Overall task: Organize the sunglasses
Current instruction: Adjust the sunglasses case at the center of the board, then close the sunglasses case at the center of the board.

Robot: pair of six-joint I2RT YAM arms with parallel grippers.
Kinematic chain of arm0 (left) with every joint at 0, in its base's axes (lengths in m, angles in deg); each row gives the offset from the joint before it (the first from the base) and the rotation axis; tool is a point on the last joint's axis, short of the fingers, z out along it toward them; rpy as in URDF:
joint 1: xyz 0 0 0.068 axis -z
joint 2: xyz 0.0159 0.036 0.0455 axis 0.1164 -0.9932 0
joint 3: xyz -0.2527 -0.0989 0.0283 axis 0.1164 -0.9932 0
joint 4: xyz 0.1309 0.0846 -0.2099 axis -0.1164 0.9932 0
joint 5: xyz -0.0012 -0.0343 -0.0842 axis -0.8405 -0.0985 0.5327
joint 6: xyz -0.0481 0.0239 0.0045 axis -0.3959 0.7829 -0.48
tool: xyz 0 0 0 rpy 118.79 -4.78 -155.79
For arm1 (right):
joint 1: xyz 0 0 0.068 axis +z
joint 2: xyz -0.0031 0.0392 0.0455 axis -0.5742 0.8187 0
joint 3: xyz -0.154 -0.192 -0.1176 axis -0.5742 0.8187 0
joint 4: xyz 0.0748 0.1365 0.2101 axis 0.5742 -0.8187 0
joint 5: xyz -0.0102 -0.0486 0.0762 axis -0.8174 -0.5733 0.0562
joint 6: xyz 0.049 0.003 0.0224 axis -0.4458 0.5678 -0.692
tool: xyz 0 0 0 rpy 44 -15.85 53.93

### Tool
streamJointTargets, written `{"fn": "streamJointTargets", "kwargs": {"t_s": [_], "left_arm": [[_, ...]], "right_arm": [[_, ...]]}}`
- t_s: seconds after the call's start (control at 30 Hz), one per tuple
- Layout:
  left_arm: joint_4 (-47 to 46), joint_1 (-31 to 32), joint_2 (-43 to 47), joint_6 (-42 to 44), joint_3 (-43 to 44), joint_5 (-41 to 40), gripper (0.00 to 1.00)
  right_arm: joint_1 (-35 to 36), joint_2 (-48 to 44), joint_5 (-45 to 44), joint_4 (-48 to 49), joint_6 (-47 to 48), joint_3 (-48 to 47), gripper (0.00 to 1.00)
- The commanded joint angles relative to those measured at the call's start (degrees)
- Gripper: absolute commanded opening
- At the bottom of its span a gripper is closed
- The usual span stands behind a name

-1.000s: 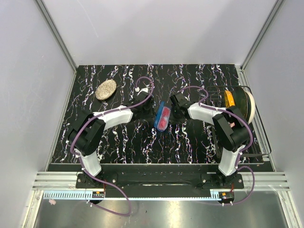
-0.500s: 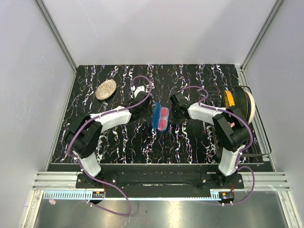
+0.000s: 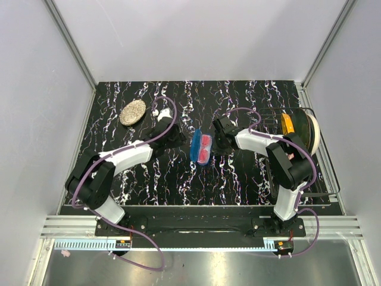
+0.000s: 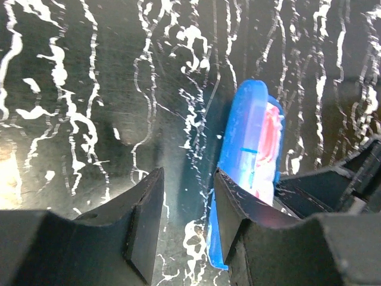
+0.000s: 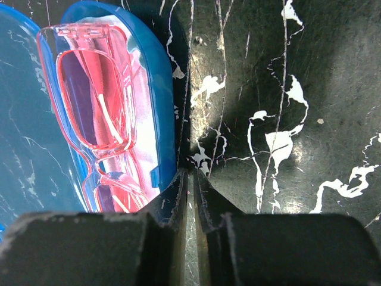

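Observation:
The blue case (image 3: 196, 148) lies open in the middle of the table, with the pink sunglasses (image 3: 205, 149) folded in its tray. In the right wrist view the sunglasses (image 5: 89, 101) rest in the case's tray (image 5: 161, 107). My right gripper (image 5: 190, 174) is shut and empty, with its tips against the tray's right rim; it also shows in the top view (image 3: 218, 145). My left gripper (image 4: 187, 179) is open and empty, just left of the raised lid (image 4: 245, 137); it also shows in the top view (image 3: 182, 143). The cloth lies in the tray under the sunglasses.
A tan speckled oval object (image 3: 132, 112) lies at the back left. A black wire rack with an orange item (image 3: 297, 126) stands at the right edge. Aluminium rails run along the sides of the table.
My left arm has swung back to the left, and its gripper has drawn away from the case. The case now lies straighter. The right arm has barely moved.

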Motion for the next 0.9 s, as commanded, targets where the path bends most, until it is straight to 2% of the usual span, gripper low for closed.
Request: {"fn": "streamJointTargets", "kwargs": {"t_s": [0.0, 0.07, 0.17, 0.37, 0.47, 0.63, 0.87], "left_arm": [[-16.17, -1.83, 1.34, -0.59, -3.81, 13.92, 0.43], [-19.88, -2.18, 0.55, -0.76, -5.39, 19.97, 0.42], [-25.69, -2.44, -0.69, -1.55, -6.89, 24.83, 0.41], [-30.1, -2.53, -2.88, -2.7, -7.33, 28.27, 0.36], [-29.74, -2.62, -3.41, -2.61, -7.15, 28.19, 0.33], [-26.24, -2.53, -1.31, 0.63, -6.9, 25.29, 0.34], [-21.14, -2.53, 3.96, 4.33, -7.16, 18.88, 0.42]], "right_arm": [[0.58, 0.75, -1.88, 0.53, 0.08, -1.01, 0.13], [0.58, 1.1, -1.7, 0.7, 0.17, -1.01, 0.13], [0.58, 1.28, -1.61, 0.79, 0.17, -0.92, 0.13], [0.58, 1.19, -1.53, 0.88, 0.34, -0.92, 0.13], [0.66, 1.19, -1.44, 0.88, 0.52, -1.01, 0.13], [0.58, 1.54, -1.44, 0.79, 0.69, -1.01, 0.13], [0.49, 2.15, -1.26, 0.96, 0.69, -1.01, 0.12]]}}
